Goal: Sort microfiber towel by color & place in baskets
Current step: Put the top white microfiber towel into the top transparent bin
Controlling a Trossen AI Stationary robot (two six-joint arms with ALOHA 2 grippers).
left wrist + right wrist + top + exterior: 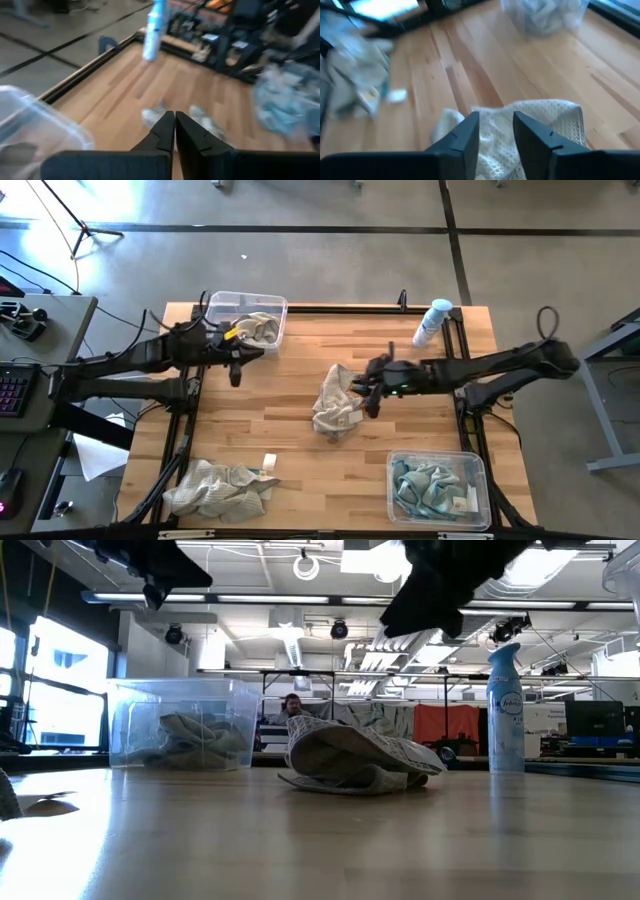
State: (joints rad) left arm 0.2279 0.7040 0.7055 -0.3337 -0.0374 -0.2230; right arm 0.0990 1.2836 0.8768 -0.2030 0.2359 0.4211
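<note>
A beige-grey microfiber towel (335, 405) lies crumpled on the table's middle, also seen in the low view (355, 765). My right gripper (370, 395) hovers open just right of and above it; its fingers stand over the cloth (540, 125) without touching. My left gripper (235, 365) is shut and empty in the air beside the far-left basket (214, 302), which holds beige towels (258, 328). The near-right basket (480, 465) holds teal-blue towels (425, 485). A mixed pile of towels (220, 488) lies at the near-left edge.
A white spray bottle with a blue cap (432, 323) stands at the far-right corner, also visible in the low view (506, 710). A small white tag (269, 462) lies by the near-left pile. Bare wood stretches between the centre towel and both baskets. A person sits beyond the table's far edge (292, 705).
</note>
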